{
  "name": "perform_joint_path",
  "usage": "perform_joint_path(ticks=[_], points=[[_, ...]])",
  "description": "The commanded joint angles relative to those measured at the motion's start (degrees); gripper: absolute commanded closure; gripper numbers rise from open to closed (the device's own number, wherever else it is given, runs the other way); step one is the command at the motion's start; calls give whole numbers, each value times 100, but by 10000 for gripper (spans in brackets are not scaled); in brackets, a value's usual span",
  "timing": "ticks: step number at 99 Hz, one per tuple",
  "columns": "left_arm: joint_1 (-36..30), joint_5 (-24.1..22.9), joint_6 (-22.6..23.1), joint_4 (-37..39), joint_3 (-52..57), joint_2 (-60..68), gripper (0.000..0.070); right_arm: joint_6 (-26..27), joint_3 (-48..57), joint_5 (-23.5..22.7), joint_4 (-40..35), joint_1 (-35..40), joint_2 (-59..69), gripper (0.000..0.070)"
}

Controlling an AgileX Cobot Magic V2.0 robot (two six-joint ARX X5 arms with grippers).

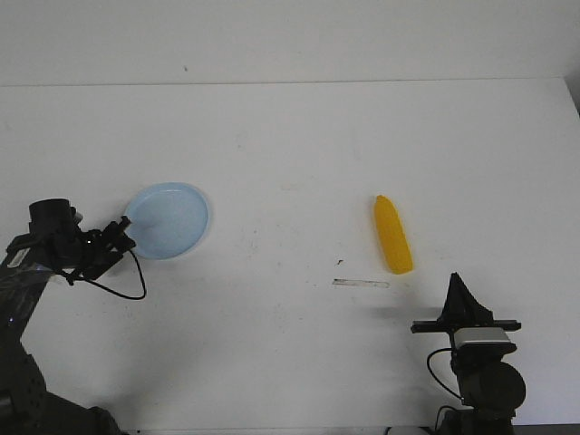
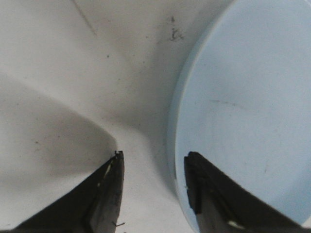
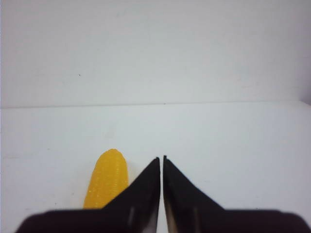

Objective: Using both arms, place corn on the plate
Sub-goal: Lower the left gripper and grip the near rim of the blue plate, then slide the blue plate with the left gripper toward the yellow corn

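Note:
The yellow-orange corn [image 1: 392, 234] lies on the white table to the right of centre, its pointed end away from me. Well to the left lies the pale blue plate [image 1: 168, 220], with nothing on it. My left gripper [image 1: 120, 234] is at the plate's near-left edge. In the left wrist view this gripper [image 2: 154, 156] is open, with one finger [image 2: 209, 194] over the plate [image 2: 243, 107] and the other [image 2: 104, 194] over bare table, so the rim runs between them. My right gripper [image 1: 456, 279] sits nearer than the corn and slightly right of it. It is shut [image 3: 161, 158] on nothing, with the corn [image 3: 107, 177] beside it.
A thin pale strip [image 1: 361, 283] and a small dark speck [image 1: 340, 261] mark the table just left of the corn's near end. A black cable [image 1: 127, 288] loops from the left arm onto the table. The table's far edge [image 1: 290, 83] meets a plain wall.

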Motion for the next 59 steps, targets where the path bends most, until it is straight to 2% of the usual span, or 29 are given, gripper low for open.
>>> perform_joint_path(ticks=[1, 59], points=[[-11, 28, 35, 13, 109, 188, 451, -20, -9, 0, 70, 15, 7, 690], [-168, 170, 35, 402, 109, 269, 456, -20, -9, 0, 70, 15, 7, 690]])
